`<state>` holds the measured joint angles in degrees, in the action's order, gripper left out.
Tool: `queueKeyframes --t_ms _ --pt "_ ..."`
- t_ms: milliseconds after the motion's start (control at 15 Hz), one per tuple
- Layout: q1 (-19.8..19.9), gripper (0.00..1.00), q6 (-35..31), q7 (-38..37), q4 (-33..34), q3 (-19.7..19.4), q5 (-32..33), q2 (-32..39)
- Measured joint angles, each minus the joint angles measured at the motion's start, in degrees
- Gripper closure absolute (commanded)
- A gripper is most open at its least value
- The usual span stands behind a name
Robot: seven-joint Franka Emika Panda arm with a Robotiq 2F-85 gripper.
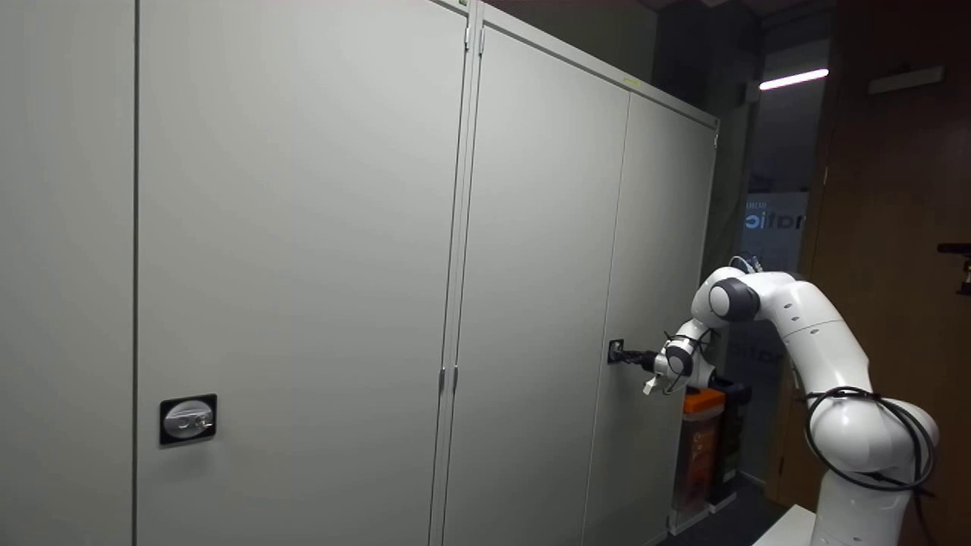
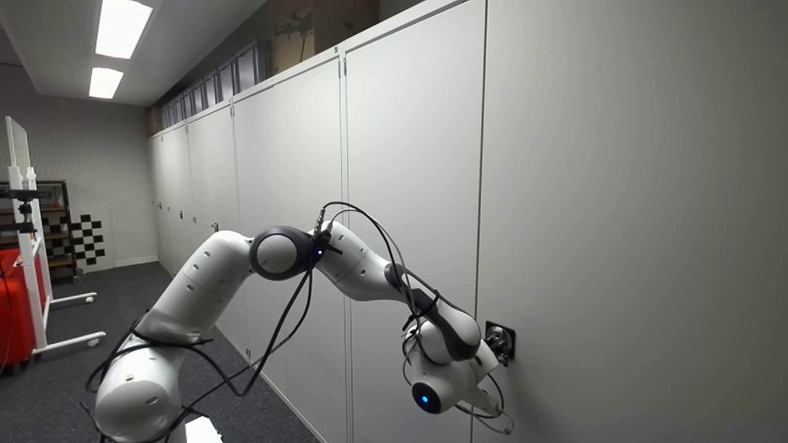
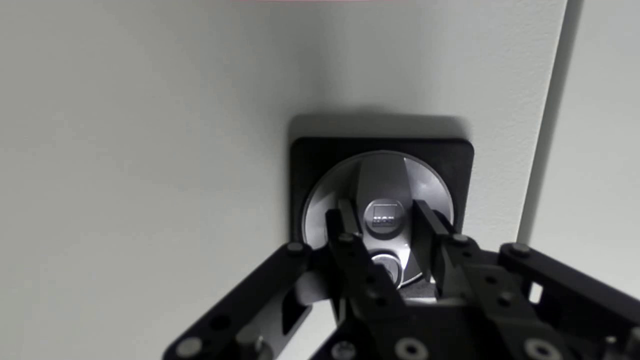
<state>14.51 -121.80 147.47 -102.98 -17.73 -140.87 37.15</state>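
Evidently the gripper (image 3: 382, 215) is clamped on the silver cabinet handle (image 3: 384, 175), its fingers (image 3: 425, 235) only slightly apart

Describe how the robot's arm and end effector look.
The arm is white and rounded, with dark grey joint rings, black and grey cables tied along it and a small round blue light. The end effector is mostly black, with slim fingers, angular links and round silvery screws.
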Motion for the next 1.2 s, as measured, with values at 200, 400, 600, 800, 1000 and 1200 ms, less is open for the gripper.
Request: queueKeyframes --t_ms 200,400,600,800,1000,1200 --pt "0.0 0.92 0.0 -0.2 0.0 0.0 0.0 0.0" --pt "0.0 0.92 0.0 -0.9 0.0 0.0 0.0 0.0" --pt "0.0 0.92 0.0 -2.7 0.0 0.0 0.0 0.0" --pt "0.0 0.92 0.0 -4.9 0.0 0.1 0.0 0.0" --pt "0.0 0.92 0.0 -7.2 0.0 0.1 0.0 0.0" --pt "0.0 0.92 0.0 -9.7 0.0 0.1 0.0 0.0"
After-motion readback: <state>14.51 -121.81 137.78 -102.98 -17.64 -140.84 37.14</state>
